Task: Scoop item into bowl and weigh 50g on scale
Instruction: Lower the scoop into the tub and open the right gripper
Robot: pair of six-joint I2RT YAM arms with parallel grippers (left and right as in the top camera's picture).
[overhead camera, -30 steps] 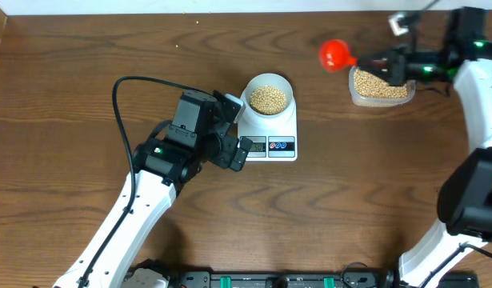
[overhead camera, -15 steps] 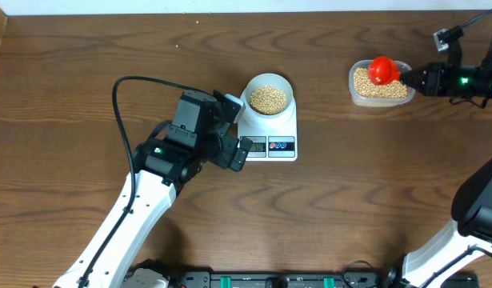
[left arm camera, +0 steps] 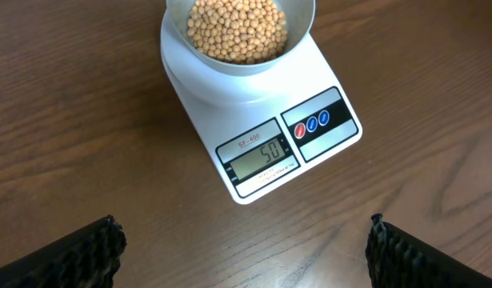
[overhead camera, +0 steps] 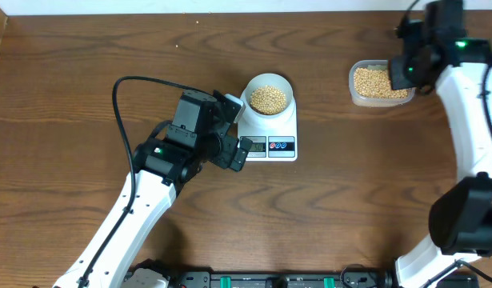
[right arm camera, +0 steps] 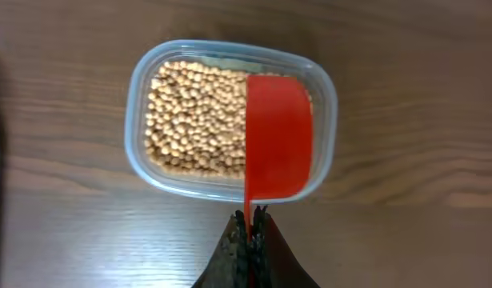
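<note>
The white bowl holds tan beans and stands on the white scale. In the left wrist view the bowl and its beans are at the top, and the scale has a display that reads 50. My left gripper is open and empty, just left of the scale. My right gripper is shut on the handle of a red scoop. The scoop lies over the right part of the clear tub of beans.
The clear tub of beans sits at the far right of the wooden table. The left arm's black cable loops over the table to the left of the scale. The red scoop is hidden under the right wrist in the overhead view.
My right arm carried the red scoop from left of the tub back over it and turned to face down. The left arm, bowl and scale have not moved.
</note>
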